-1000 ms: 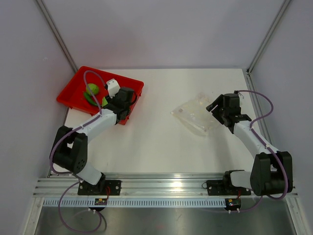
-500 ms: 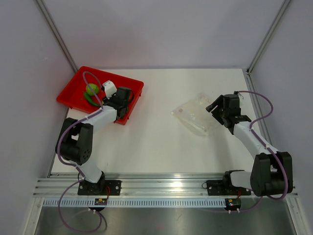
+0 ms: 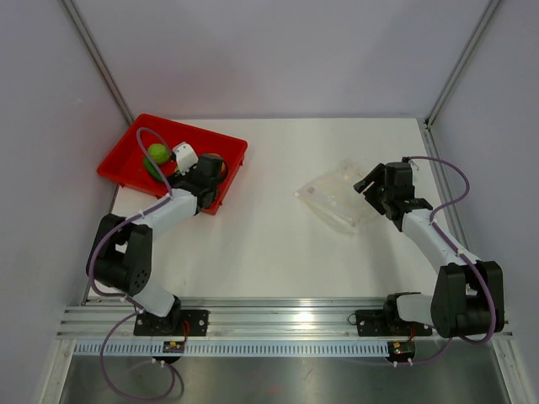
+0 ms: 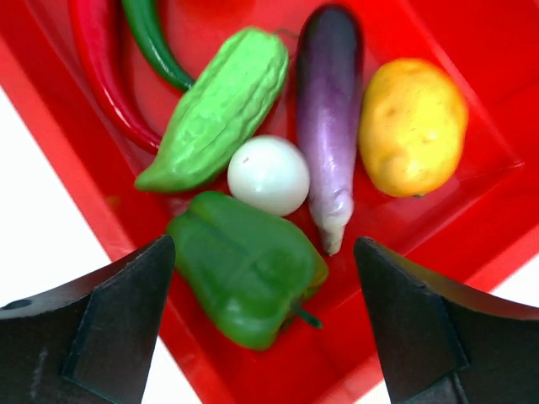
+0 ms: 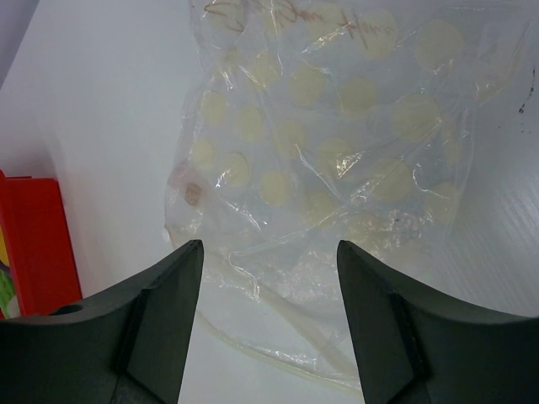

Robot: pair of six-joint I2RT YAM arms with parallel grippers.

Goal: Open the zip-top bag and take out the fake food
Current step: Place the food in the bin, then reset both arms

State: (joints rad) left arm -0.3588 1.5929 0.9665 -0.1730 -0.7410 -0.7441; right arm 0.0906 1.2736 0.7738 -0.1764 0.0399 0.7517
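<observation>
The fake food lies in the red tray [image 4: 76, 194]: a green pepper [image 4: 244, 265], a white ball [image 4: 269, 174], a knobbly green gourd [image 4: 221, 105], a purple eggplant [image 4: 328, 118], a round yellow piece [image 4: 413, 124], and a red chili [image 4: 101, 76] beside a green chili [image 4: 152, 38]. My left gripper [image 4: 263, 252] hangs open just above the pepper, holding nothing; from above the left gripper [image 3: 210, 168] is over the tray's near right corner. The zip-top bag [image 5: 337, 151] lies flat and crinkled on the table. My right gripper [image 5: 269, 248] is open over its right side.
The red tray [image 3: 126, 160] sits at the table's back left, the zip-top bag [image 3: 337, 198] right of centre with the right gripper [image 3: 365, 185] at its right side. The enclosure's grey walls bound the table on three sides. The tray's corner [image 5: 29, 244] shows in the right wrist view.
My left gripper has opened and the green pepper now lies loose in the tray. The left wrist shifted slightly farther over the tray. The right arm and bag have not moved.
</observation>
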